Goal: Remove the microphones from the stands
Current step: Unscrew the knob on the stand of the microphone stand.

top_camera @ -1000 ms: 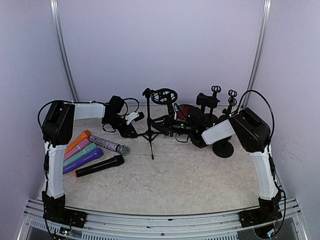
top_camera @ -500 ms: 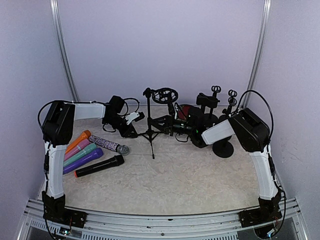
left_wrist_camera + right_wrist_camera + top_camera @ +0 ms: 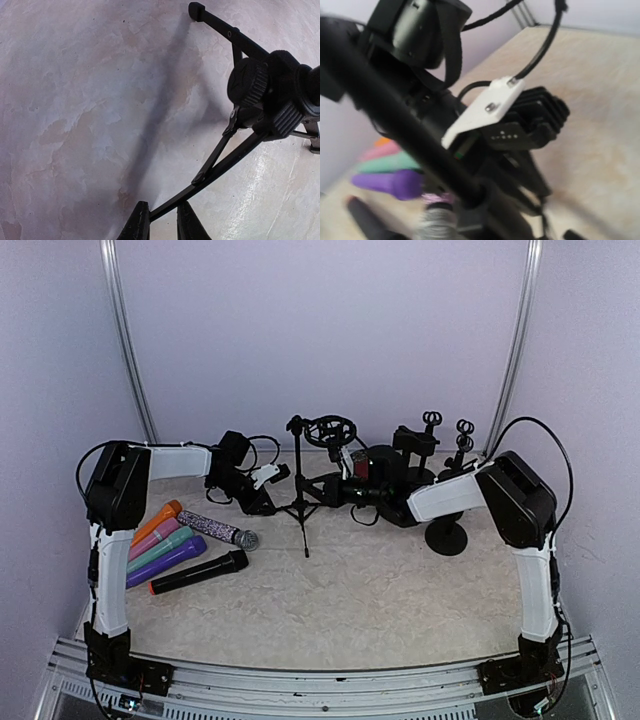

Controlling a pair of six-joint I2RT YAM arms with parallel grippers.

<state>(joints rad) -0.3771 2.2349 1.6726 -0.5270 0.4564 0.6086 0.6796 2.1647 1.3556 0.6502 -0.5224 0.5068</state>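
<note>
Since 1 s ago: right arm's elbow swung out to right; right gripper point(image 3: 362, 490) turned in place. Left arm same spot.

Top view: black right gripper crosswise at stand's mid height, above table point(image 3: 350, 600). Right gripper at stand's pole, jaw state can't tell. Left gripper point(image 3: 268, 504) low by stand's left leg. Spare mics point(image 3: 180, 545) lying far left.

Left wrist: fingers point(image 3: 140, 225) pinched on thin stand leg point(image 3: 210, 170), close to tabletop.

Right wrist: blurred. Black bar point(image 3: 405, 130) runs diag across foreground; own fingers not made out.
</note>
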